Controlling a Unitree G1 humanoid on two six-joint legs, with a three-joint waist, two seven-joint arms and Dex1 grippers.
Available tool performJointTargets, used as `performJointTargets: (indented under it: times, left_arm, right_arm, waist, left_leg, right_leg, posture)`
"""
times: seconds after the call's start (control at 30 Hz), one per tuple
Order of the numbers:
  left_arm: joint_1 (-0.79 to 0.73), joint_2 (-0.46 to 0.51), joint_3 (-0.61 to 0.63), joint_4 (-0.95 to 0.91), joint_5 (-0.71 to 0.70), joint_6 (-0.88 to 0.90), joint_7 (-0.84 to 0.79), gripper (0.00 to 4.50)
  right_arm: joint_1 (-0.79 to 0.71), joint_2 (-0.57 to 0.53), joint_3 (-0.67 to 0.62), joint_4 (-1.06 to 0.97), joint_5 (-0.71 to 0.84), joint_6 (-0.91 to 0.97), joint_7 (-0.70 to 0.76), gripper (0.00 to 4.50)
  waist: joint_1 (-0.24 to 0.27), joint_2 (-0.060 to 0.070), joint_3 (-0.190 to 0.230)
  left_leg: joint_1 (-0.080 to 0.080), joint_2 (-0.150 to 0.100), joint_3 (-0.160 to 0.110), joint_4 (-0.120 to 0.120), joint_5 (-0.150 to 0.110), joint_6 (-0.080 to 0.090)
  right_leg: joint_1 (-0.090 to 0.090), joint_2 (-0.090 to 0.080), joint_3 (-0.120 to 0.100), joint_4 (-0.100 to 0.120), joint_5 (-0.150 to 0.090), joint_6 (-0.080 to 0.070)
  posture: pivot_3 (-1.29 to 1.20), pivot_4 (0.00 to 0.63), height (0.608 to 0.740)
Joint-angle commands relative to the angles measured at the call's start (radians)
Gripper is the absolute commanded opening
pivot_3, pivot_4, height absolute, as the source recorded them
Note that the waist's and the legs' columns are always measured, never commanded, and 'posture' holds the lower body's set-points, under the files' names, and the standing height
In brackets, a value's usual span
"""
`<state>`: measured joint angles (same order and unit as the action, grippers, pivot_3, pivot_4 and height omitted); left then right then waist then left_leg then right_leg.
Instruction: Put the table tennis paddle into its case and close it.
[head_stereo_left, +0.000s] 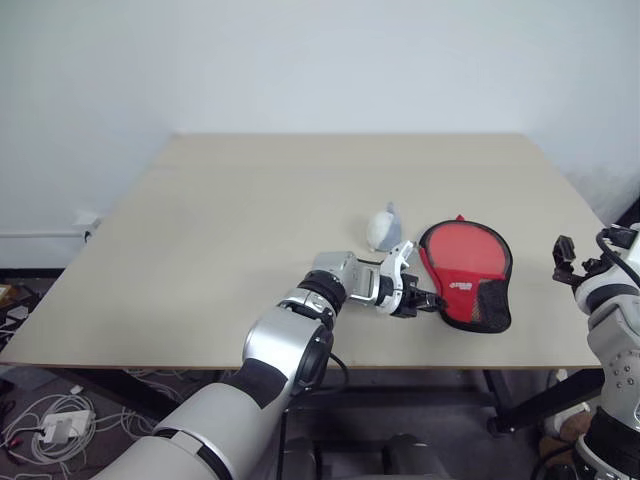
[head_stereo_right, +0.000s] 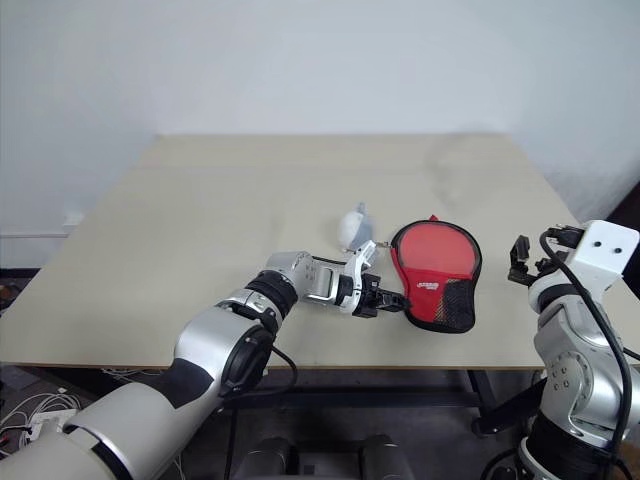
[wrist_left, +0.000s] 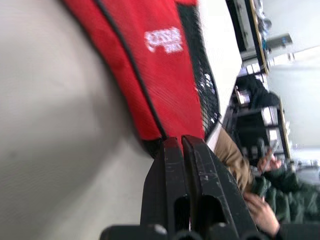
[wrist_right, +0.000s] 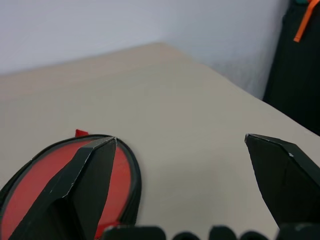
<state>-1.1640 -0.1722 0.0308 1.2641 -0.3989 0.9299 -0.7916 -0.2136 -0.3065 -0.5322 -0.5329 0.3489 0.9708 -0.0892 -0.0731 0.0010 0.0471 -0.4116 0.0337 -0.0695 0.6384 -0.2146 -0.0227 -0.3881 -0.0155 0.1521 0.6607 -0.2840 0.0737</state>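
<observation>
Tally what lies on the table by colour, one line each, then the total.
Red, with black rim and mesh: 1, the case, its edge pinched in the shut left claw.
Grey-white: 1, the small rounded lump beside the case.
Total: 2 things on the table.

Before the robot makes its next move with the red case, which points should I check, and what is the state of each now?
1. Left gripper shut at the rim of the case: ok.
2. Fabric really pinched between the fingers: cannot tell.
3. Right gripper open and off the case: ok.
4. Case lying flat on the table, near its front edge: ok.
5. Paddle inside the case: cannot tell.
6. Grey-white lump apart from the case: ok.
</observation>
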Motion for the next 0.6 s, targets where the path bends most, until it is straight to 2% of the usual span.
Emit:
performJointTargets:
  times: [0.03, 0.17, 0.23, 0.3, 0.4, 0.53, 0.6]
  left_arm:
    - [0.004, -0.043, -0.042, -0.063, 0.039, 0.027, -0.109, 0.01]
    - [0.036, 0.125, -0.106, -0.177, 0.08, 0.043, -0.261, 0.01]
    - [0.06, 0.212, -0.13, -0.251, 0.088, 0.059, -0.325, 0.37]
    - [0.094, 0.283, -0.157, -0.338, 0.087, 0.061, -0.379, 0.85]
    - [0.152, 0.411, -0.216, -0.462, 0.108, 0.035, -0.464, 1.93]
    - [0.279, 0.571, -0.345, -0.685, 0.184, -0.155, -0.583, 3.26]
    - [0.311, 0.609, -0.377, -0.731, 0.221, -0.238, -0.584, 3.26]
  right_arm:
    - [-0.03, -0.002, 0.031, 0.011, -0.006, -0.016, 0.008, 4.5]
    - [-0.033, 0.027, 0.096, 0.04, -0.008, -0.04, 0.014, 4.5]
    - [-0.041, 0.051, 0.118, 0.056, -0.005, -0.05, 0.014, 4.5]
    - [-0.047, 0.064, 0.137, 0.07, -0.009, -0.054, 0.014, 4.5]
    - [-0.056, 0.086, 0.181, 0.089, -0.011, -0.052, 0.013, 4.5]
    - [-0.052, 0.114, 0.272, 0.124, -0.029, -0.041, 0.02, 4.5]
    - [-0.051, 0.124, 0.321, 0.165, -0.049, -0.026, 0.013, 4.5]
  waist:
    - [0.0, 0.0, 0.0]
    - [-0.004, 0.0, 0.0]
    - [-0.019, 0.0, 0.0]
    - [-0.028, 0.001, 0.0]
    - [-0.029, 0.001, 0.0]
    - [-0.029, 0.001, 0.0]
    - [-0.026, 0.0, 0.0]
  left_leg:
    - [0.0, 0.0, 0.0, 0.0, 0.0, 0.0]
    - [0.0, 0.0, 0.0, -0.001, 0.0, 0.0]
    - [0.0, 0.0, 0.0, -0.003, 0.001, 0.0]
    - [0.001, 0.0, -0.001, -0.008, 0.005, -0.002]
    - [0.001, 0.0, -0.001, -0.009, 0.005, -0.002]
    - [0.001, 0.0, -0.001, -0.009, 0.005, -0.002]
    - [0.001, 0.0, -0.001, -0.008, 0.005, -0.002]
  right_leg:
    - [0.0, 0.0, 0.0, 0.0, 0.0, 0.0]
    - [0.0, 0.0, 0.0, 0.0, 0.0, 0.0]
    - [-0.001, 0.0, 0.0, 0.001, 0.0, -0.001]
    - [-0.003, 0.0, 0.001, 0.001, 0.001, -0.001]
    - [-0.002, 0.0, 0.0, 0.0, 0.001, -0.001]
    - [-0.002, 0.0, 0.0, 0.0, 0.002, -0.003]
    - [-0.002, 0.0, 0.0, 0.001, 0.003, -0.005]
  posture:
    - [0.0, 0.0, 0.74]
    - [0.0, 0.0, 0.74]
    - [0.0, 0.0, 0.74]
    - [0.0, 0.0, 0.74]
    - [0.0, 0.0, 0.74]
    - [0.0, 0.0, 0.74]
    - [0.0, 0.0, 0.74]
